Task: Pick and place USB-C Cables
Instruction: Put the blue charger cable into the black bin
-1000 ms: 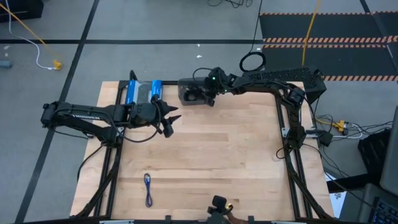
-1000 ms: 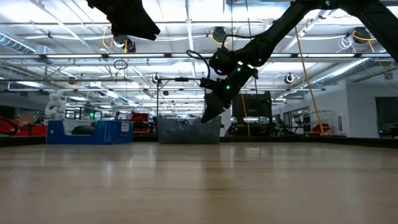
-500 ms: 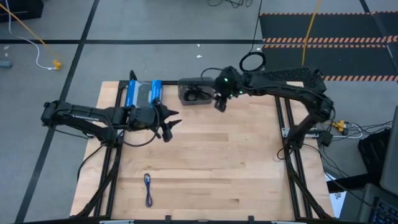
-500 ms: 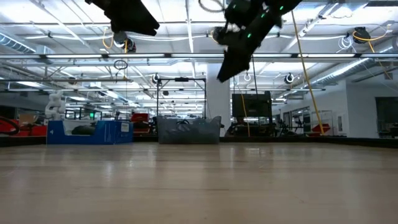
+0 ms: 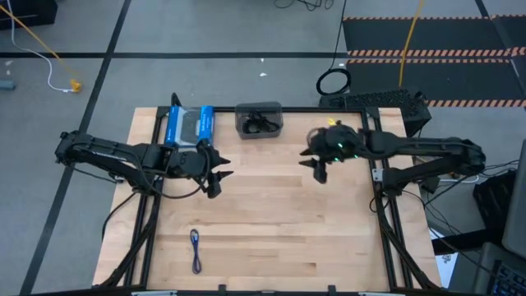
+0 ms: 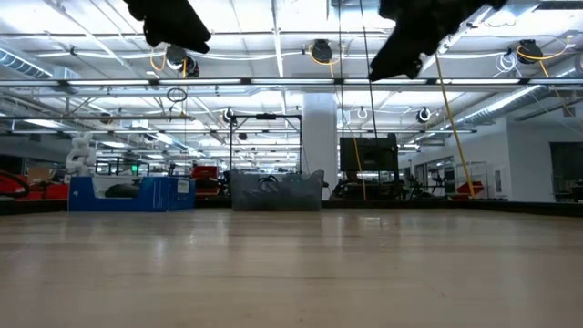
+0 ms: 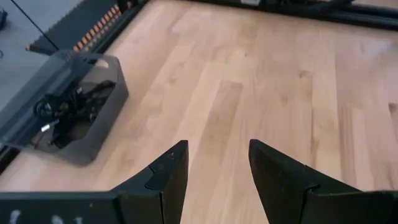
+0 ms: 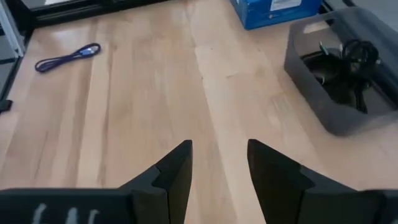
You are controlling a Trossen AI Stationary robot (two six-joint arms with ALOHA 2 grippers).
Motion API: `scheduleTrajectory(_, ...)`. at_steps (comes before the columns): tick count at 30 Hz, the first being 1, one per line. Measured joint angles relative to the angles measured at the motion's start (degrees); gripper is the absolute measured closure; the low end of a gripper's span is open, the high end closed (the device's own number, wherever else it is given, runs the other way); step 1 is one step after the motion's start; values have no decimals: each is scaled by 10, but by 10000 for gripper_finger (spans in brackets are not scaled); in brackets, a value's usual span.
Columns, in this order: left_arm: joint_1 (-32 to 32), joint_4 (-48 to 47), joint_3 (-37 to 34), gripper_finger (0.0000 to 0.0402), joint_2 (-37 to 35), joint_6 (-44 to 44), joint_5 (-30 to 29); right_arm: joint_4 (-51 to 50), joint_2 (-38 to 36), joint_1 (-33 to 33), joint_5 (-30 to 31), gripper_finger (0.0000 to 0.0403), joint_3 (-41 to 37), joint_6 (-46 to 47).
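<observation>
both claws hang open and empty; black cables (image 5: 258,124) sit binned at 12 o'clock. next: left claw (image 5: 215,173) fetches the blue-purple cable (image 5: 196,247) at 7 o'clock; right claw (image 5: 317,165) waits.

In the high view, the left arm reaches from the left edge toward the centre, and the left gripper (image 5: 215,174) sits left of the middle with its fingers apart. The right arm comes in from the right edge; the right gripper (image 5: 320,167) is right of centre, fingers also apart.
</observation>
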Motion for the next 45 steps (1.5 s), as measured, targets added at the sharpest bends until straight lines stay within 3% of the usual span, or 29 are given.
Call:
scheduleTrajectory(5,-16,-77,40,229,0,-27,0,0,-67,54,51,257,-58,39)
scheduleTrajectory(10,-27,-149,97,229,0,-40,0,2,-99,92,63,257,-81,73)
scheduleTrajectory(16,-41,-245,169,229,0,-61,3,2,-101,130,65,257,-87,86)
scheduleTrajectory(29,-73,-452,274,229,0,-157,78,5,-93,156,66,257,-87,73)
scheduleTrajectory(38,-100,-478,283,229,0,-178,145,30,-93,156,66,257,-87,37)
scheduleTrajectory(45,-169,-482,284,229,26,-259,184,29,-93,156,66,257,-87,25)
